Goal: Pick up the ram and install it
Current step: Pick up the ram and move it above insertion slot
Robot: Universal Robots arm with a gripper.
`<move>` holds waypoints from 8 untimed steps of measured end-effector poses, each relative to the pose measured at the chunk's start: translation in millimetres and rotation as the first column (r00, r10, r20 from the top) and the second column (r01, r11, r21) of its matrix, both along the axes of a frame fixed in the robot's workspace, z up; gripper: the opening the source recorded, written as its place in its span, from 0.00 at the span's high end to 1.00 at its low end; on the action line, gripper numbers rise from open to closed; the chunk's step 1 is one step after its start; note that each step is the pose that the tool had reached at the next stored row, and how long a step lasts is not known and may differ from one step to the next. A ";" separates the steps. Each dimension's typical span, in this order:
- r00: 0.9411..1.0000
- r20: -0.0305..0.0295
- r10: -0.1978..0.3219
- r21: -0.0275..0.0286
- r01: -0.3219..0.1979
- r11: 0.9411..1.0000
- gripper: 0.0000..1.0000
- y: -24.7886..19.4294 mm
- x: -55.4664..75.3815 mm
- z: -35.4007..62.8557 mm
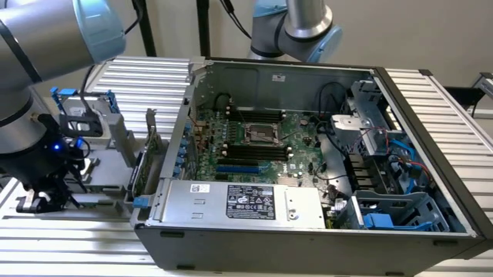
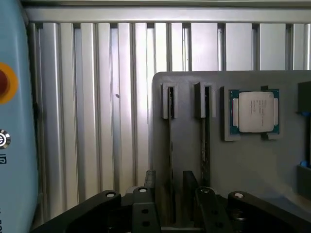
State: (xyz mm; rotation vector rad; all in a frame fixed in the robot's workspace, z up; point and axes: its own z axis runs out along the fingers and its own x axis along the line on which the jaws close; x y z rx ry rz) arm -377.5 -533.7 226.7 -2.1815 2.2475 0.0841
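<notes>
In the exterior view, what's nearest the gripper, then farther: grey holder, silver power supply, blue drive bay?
From the gripper:
1. Grey holder, right beside it.
2. Silver power supply, case's front.
3. Blue drive bay, view's far right.

The tray (image 2: 252,170) lies on the slatted table (image 2: 97,121), with the processor (image 2: 253,111) seated in it beside two slots (image 2: 170,145).

It looked like a robot lab: a robot arm (image 1: 43,34), an open computer (image 1: 308,245) and a ribbed metal table (image 1: 146,75).
</notes>
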 end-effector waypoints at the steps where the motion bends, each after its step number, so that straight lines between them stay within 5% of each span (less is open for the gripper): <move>1: 1.000 0.000 0.001 0.001 -0.001 1.000 0.64 -0.1 -0.1 -1.8; 8: 1.000 0.000 0.011 0.013 -0.011 1.000 0.64 -0.2 -2.8 -12.3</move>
